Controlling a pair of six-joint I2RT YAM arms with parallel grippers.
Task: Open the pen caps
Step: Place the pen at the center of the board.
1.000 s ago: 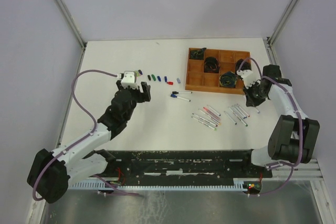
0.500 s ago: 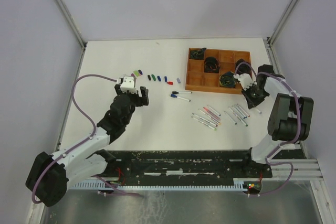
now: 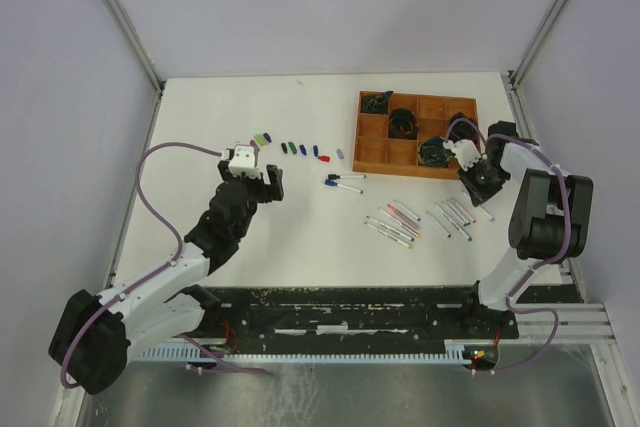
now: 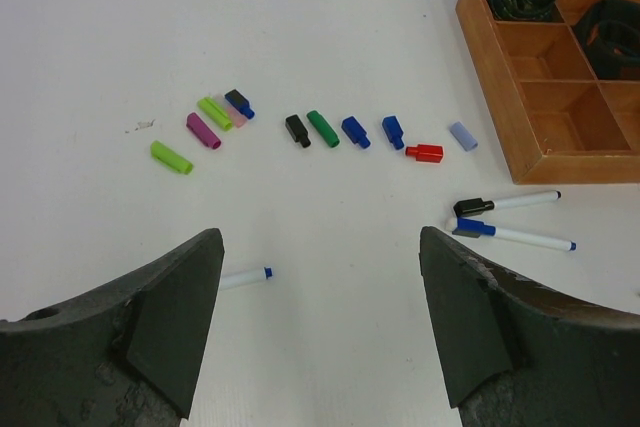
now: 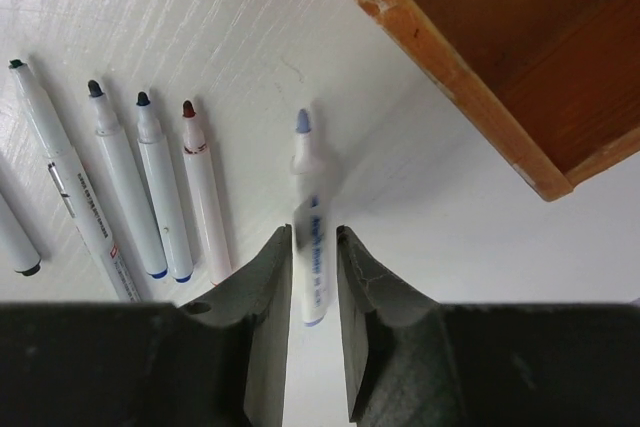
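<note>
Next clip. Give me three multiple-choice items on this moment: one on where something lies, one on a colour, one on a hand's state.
1. The red cap lies:
A) on the table, left of the wooden tray
B) inside a tray compartment
C) hanging over the table's edge

2. The tip of the pen between the right hand's fingers is:
A) orange
B) yellow
C) pale blue

3. The left hand is:
A) shut on a cap
B) open, holding nothing
C) shut on a pen

Answers:
1 A: the left wrist view shows it on the white surface, short of the tray.
2 C: the right wrist view shows a pale blue nib.
3 B: its fingers stand wide apart.
</note>
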